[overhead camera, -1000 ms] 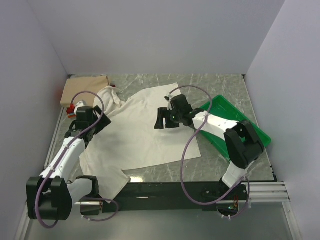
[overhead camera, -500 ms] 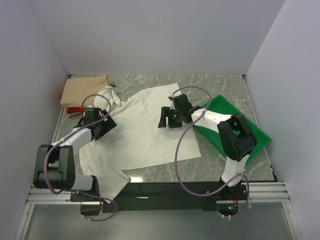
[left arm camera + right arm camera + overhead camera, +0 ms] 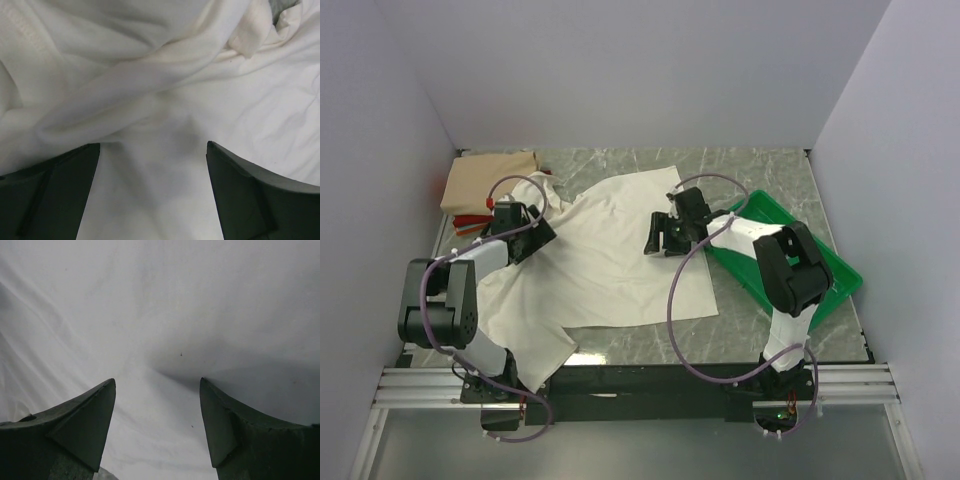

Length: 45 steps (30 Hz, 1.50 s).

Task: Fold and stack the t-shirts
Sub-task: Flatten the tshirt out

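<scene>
The cream t-shirt (image 3: 610,270) lies spread on the table (image 3: 770,170). Its long axis runs left to right, collar end by the folded tan t-shirt (image 3: 490,178), hem by the green tray (image 3: 820,262). The left gripper (image 3: 527,238), jaws spread, hangs over the bunched shoulder folds. The right gripper (image 3: 658,238), also spread, hangs over flat cloth near the hem.

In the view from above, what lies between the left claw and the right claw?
Only the cloth of the large off-white cotton t-shirt. The top view shows nothing else between the left claw and the right claw.
</scene>
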{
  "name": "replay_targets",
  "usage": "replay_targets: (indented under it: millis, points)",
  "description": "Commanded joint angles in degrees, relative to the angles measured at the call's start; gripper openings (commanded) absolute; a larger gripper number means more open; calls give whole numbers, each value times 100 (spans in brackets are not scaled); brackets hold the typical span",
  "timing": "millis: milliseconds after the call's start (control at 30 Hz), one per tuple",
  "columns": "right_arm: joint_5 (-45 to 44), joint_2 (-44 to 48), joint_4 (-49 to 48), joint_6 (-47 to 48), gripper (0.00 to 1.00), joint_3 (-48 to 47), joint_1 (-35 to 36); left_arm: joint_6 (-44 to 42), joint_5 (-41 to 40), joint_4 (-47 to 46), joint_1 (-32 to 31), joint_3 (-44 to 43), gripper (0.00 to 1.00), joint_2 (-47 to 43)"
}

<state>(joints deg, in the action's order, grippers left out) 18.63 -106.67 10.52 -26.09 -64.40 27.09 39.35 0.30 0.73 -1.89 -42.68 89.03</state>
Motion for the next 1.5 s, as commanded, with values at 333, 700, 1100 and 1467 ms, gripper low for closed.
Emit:
replay_targets:
  millis: [333, 700, 1100, 1467]
  points:
    - [-97, -372, 239, 7, 75, -353, -415, -771, 146, 261, 13, -864, 93, 852]
    - [-149, 208, 389, 121, 74, -670, -56, -702, -28, 761, -136, -840, 92, -498]
    - [316, 226, -164, -300, 74, -433, 1043, 327, -829, 1034, -154, 733, 96, -1626]
    - [-87, -512, 46, -257, 74, -705, 1105, 372, -891, 727, -136, 919, 97, -1055]
